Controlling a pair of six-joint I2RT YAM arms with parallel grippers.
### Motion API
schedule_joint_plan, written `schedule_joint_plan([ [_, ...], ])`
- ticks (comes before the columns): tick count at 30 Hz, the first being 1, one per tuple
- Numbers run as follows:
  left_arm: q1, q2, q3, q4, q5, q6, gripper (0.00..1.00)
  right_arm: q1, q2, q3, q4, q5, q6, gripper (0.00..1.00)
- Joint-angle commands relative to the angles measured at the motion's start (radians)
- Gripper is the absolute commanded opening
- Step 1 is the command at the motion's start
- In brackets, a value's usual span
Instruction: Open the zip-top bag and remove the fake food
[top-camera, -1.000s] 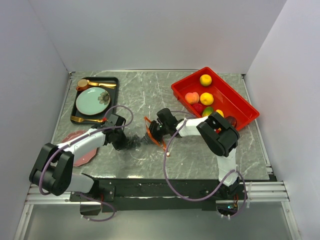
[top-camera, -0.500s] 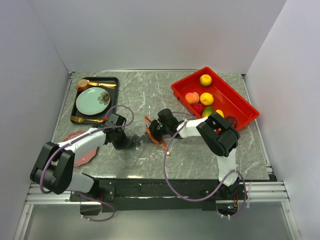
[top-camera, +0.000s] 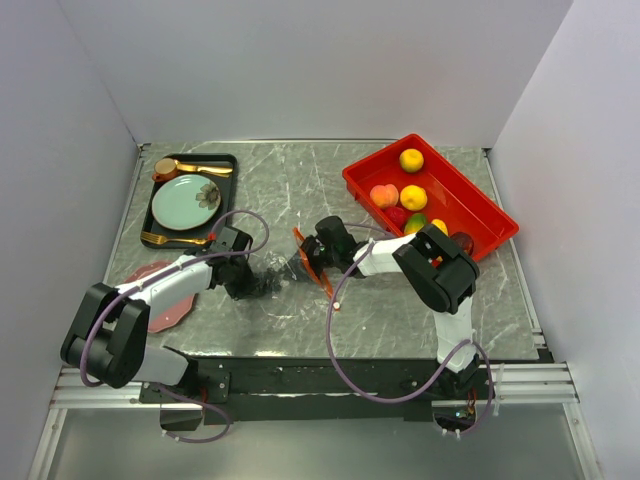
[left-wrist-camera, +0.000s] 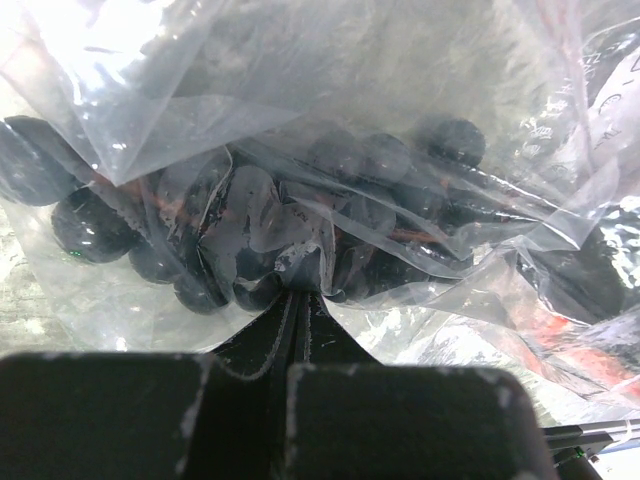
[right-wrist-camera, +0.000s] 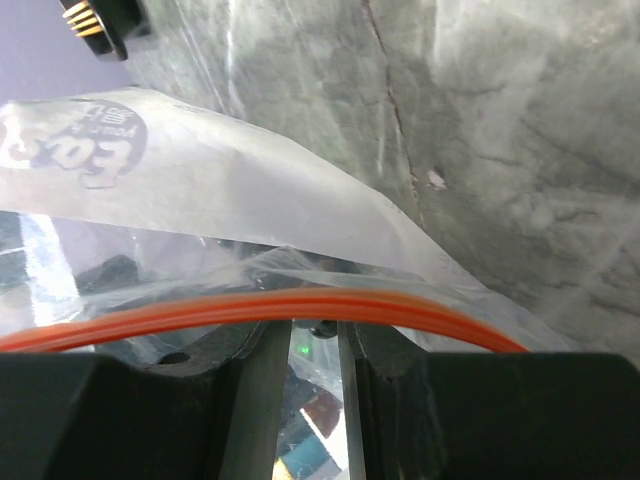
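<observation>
The zip-top bag (top-camera: 286, 272) lies crumpled on the marble table between my two grippers. My left gripper (top-camera: 264, 284) is shut on the bag's clear film (left-wrist-camera: 300, 100), just below a bunch of dark purple fake grapes (left-wrist-camera: 270, 225) still inside it; the jaws are pressed together (left-wrist-camera: 300, 292). My right gripper (top-camera: 309, 260) is at the bag's mouth. Its jaws (right-wrist-camera: 315, 325) stand a narrow gap apart, and the orange-red zip strip (right-wrist-camera: 300, 303) runs across their tips. Several fake fruits, yellow (top-camera: 411, 159) and peach (top-camera: 383, 195), lie in the red tray (top-camera: 470, 187).
A black tray holding the mint-green plate (top-camera: 185, 202) and gold cutlery stands at the back left. A pink plate (top-camera: 160, 300) lies under my left arm. White walls close in the table on three sides.
My right gripper and the zip strip have shifted slightly away from the arms. My left gripper has stayed in place, holding the bag.
</observation>
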Motion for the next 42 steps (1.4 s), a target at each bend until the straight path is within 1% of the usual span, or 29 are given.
schedule_joint_plan([
  [1,0.004,0.008,0.023,-0.02,-0.033,0.032,0.01,-0.006,-0.016,0.0,0.027,0.022,0.018,0.32],
  [8,0.004,0.012,0.03,-0.02,-0.033,0.037,0.01,-0.003,-0.006,0.006,-0.008,0.04,0.029,0.32],
  [13,0.004,0.009,0.027,-0.015,-0.021,0.038,0.01,-0.003,0.0,0.009,-0.024,0.06,0.067,0.31],
  [17,0.004,0.006,0.027,-0.018,-0.02,0.043,0.01,0.006,-0.005,0.031,-0.079,0.086,0.075,0.31],
  [20,0.004,0.005,0.027,-0.017,-0.018,0.046,0.01,0.008,-0.014,0.026,-0.079,0.1,0.095,0.31],
  [29,0.004,0.008,0.032,-0.012,-0.01,0.053,0.01,0.015,0.012,0.091,-0.125,0.102,0.118,0.31],
  [34,0.004,0.009,0.029,-0.006,-0.007,0.053,0.01,0.026,0.018,0.134,-0.194,0.117,0.107,0.31],
  [42,0.004,0.009,0.024,0.005,-0.001,0.056,0.01,0.038,0.033,0.154,-0.255,0.132,0.109,0.3],
])
